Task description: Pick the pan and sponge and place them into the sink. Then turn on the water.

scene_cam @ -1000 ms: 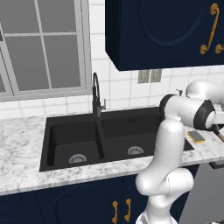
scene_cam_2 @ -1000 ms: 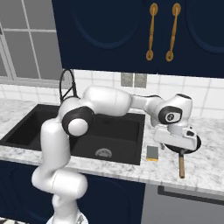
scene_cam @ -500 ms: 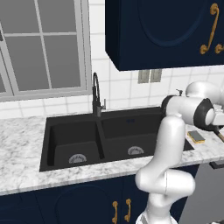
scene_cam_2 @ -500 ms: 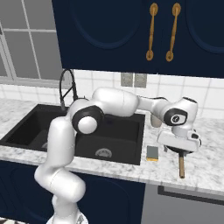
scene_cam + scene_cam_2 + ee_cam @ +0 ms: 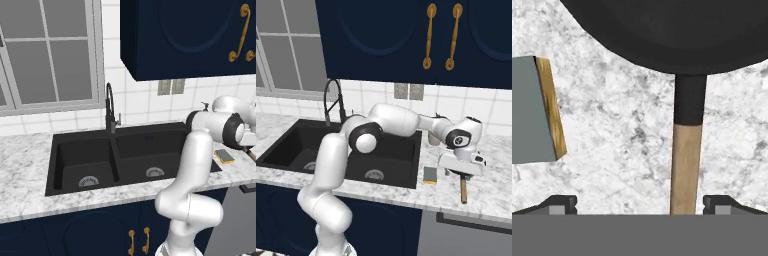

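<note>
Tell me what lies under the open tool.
Under the tool lies the pan's tan handle on marble counter, the sponge beside it. The pan is partly cut off.

On the counter (image 5: 491,192) right of the sink (image 5: 406,177), the sponge (image 5: 430,175) lies beside the pan (image 5: 667,30).

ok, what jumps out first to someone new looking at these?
The white arm stretched over the counter right of the black two-basin sink, its open pincer hovering above the pan's tan handle. In the hand view, the black pan is at the top, the sponge lying apart from it at left.
</note>
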You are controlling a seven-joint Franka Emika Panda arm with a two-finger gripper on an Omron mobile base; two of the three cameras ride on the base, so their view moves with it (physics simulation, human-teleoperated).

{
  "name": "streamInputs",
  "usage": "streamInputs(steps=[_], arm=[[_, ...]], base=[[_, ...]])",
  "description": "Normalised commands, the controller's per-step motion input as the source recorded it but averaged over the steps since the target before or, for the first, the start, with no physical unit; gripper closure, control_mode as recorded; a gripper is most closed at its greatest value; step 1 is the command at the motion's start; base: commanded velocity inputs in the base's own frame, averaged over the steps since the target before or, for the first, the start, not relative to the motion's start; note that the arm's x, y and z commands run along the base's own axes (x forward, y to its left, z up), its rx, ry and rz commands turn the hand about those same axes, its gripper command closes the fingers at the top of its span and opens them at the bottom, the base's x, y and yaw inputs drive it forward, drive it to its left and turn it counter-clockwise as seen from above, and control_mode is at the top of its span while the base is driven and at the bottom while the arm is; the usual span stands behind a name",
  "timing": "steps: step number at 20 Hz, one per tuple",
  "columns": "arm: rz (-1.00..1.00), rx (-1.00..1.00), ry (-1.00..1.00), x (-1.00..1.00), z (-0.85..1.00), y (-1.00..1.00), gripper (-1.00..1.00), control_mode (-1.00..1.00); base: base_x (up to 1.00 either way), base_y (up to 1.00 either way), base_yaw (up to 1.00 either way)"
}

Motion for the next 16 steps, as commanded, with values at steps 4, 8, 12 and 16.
streamInputs(steps=[4, 8, 12, 16], arm=[[0.0, 0.0, 0.0, 0.33, -0.24, -0.3, -1.0, -1.0], [0.0, 0.0, 0.0, 0.14, -0.17, -0.09, -1.0, -1.0], [0.0, 0.0, 0.0, 0.07, -0.14, -0.09, -1.0, -1.0], [0.0, 0.0, 0.0, 0.01, -0.2, -0.03, -1.0, -1.0]], base=[[0.0, 0.0, 0.0], [0.0, 0.0, 0.0], [0.0, 0.0, 0.0], [0.0, 0.0, 0.0]])
